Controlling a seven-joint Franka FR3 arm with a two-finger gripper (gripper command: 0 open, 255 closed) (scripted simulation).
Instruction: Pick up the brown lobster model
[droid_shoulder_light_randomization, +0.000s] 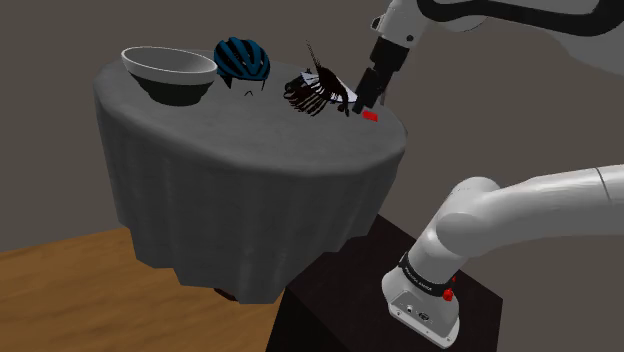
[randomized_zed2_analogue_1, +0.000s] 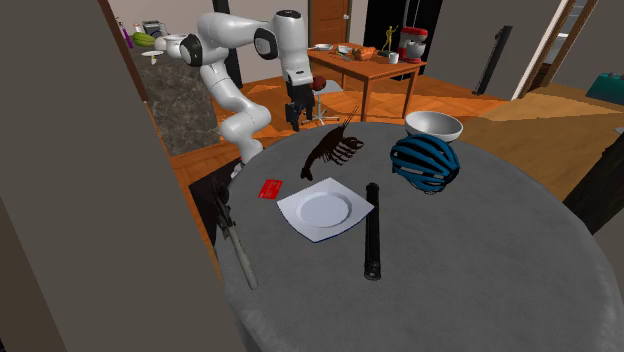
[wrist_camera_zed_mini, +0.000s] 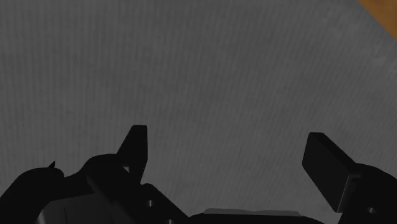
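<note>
The dark brown lobster model lies on the round table covered in grey cloth, near the edge closest to the arm. My black gripper hangs over that edge, just beside the lobster and apart from it. In the wrist view the gripper is open; its fingers stand wide apart with bare grey cloth between them.
A small red card lies below the gripper. On the table are a white plate, a black cylinder, a blue helmet, a bowl and a long grey tool.
</note>
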